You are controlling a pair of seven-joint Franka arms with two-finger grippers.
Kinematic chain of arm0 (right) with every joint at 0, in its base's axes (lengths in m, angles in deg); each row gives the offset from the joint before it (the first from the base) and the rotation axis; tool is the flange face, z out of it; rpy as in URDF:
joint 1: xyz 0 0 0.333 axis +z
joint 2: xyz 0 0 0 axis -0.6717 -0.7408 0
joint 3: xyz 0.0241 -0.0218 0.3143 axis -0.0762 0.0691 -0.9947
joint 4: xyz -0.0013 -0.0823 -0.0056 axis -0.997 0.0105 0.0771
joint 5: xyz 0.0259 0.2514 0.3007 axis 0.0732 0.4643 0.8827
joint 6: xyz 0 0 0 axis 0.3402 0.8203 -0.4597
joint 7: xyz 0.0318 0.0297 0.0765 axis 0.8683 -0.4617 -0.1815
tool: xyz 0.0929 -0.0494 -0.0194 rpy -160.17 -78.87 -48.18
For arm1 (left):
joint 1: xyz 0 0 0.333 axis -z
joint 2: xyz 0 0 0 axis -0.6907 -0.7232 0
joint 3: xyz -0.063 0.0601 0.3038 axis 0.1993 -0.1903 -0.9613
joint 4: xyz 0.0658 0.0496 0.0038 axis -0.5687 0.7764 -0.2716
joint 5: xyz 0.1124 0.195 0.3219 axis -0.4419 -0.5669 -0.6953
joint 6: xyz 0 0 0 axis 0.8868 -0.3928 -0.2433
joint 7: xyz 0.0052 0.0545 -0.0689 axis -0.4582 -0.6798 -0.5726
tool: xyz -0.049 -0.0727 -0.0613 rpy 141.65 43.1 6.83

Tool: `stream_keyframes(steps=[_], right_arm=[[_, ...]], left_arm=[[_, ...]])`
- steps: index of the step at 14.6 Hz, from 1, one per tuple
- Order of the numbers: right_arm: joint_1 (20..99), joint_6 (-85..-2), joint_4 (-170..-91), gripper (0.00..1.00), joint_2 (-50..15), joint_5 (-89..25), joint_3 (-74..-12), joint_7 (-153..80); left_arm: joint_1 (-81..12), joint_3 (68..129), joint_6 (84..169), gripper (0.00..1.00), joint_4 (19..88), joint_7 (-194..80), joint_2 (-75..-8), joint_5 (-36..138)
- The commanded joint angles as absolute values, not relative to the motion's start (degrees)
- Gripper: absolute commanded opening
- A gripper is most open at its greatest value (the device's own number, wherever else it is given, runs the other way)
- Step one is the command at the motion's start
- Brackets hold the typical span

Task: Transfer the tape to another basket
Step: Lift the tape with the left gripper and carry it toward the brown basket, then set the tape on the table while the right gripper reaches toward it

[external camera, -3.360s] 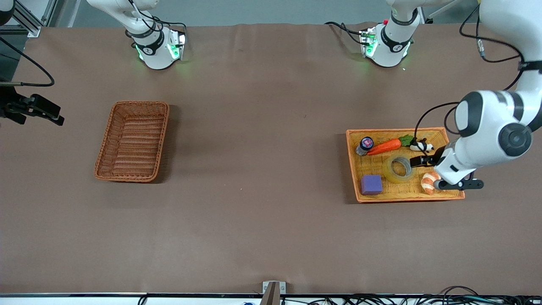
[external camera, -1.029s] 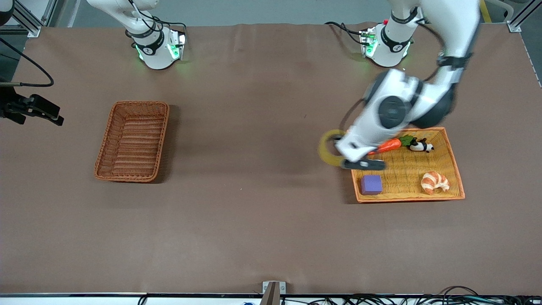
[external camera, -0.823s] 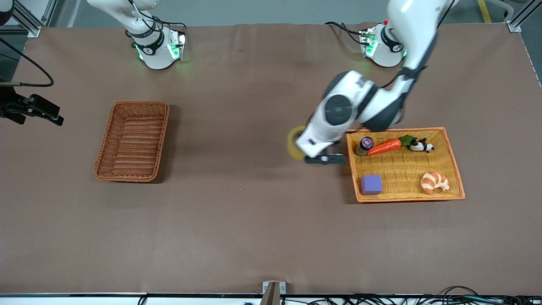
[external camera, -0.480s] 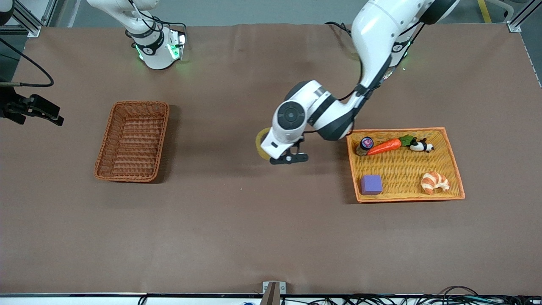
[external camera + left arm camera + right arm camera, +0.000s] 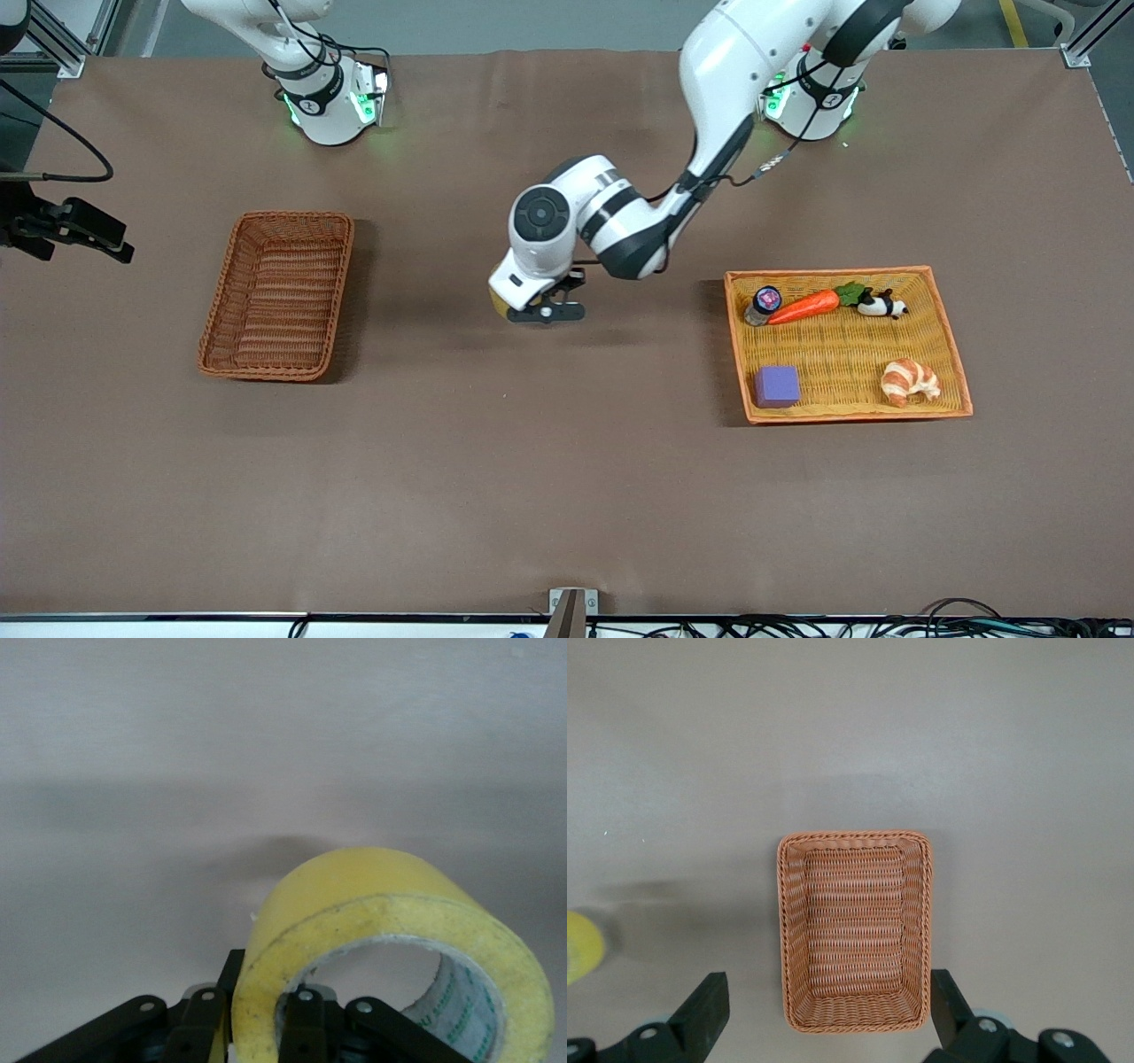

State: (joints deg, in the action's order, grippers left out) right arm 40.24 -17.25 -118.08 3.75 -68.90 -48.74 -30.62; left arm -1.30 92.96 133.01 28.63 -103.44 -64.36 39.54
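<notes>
The tape (image 5: 499, 303) is a yellowish roll, mostly hidden under my left hand in the front view. My left gripper (image 5: 542, 311) is shut on it and holds it up over the bare table, between the tray and the basket (image 5: 221, 301). In the left wrist view the fingers (image 5: 203, 1020) pinch the wall of the tape (image 5: 354, 895), one inside the ring and one outside. The reddish-brown wicker basket holds nothing. My right gripper (image 5: 828, 992) is open and waits high over the basket (image 5: 788, 930); the tape (image 5: 580, 948) shows at that view's edge.
The orange-yellow woven tray (image 5: 850, 354) lies toward the left arm's end of the table. It holds a carrot (image 5: 802, 307), a purple block (image 5: 777, 386), a croissant (image 5: 909, 379), a small bottle (image 5: 762, 304) and a panda toy (image 5: 880, 306).
My left gripper lifted the tape out of the orange tray and carried it over the table toward the wicker basket. The right arm has not moved.
</notes>
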Motion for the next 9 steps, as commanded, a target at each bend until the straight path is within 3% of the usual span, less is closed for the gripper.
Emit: stream_keyframes(steps=[1, 2, 3, 4, 6, 9], right_arm=[[40.2, -17.1, -117.9, 1.00, 3.6, -67.7, -48.6, -31.3], [40.2, -17.1, -117.9, 1.00, 3.6, -67.7, -48.6, -31.3], [40.3, -17.1, -117.9, 1.00, 3.6, -67.7, -48.6, -31.3], [40.3, -17.2, -117.9, 1.00, 3.5, -67.7, -48.6, -31.3], [40.5, -17.6, -117.9, 1.00, 3.4, -67.7, -48.7, -31.3], [42.0, -17.7, -118.0, 1.00, 2.1, -67.7, -49.2, -31.3]], left_arm=[[0.6, 91.7, 142.6, 0.24, 25.2, -100.7, -70.1, 38.8], [0.6, 91.7, 144.3, 0.44, 24.5, -99.9, -71.0, 38.9], [0.3, 91.8, 144.6, 0.75, 24.6, -99.4, -70.9, 39.0], [0.0, 91.9, 144.6, 0.96, 24.7, -98.8, -70.5, 39.2], [-2.2, 92.4, 144.2, 1.00, 24.9, -98.7, -68.5, 40.2], [-11.0, 98.1, 140.2, 1.00, 27.0, -98.5, -62.7, 42.1]])
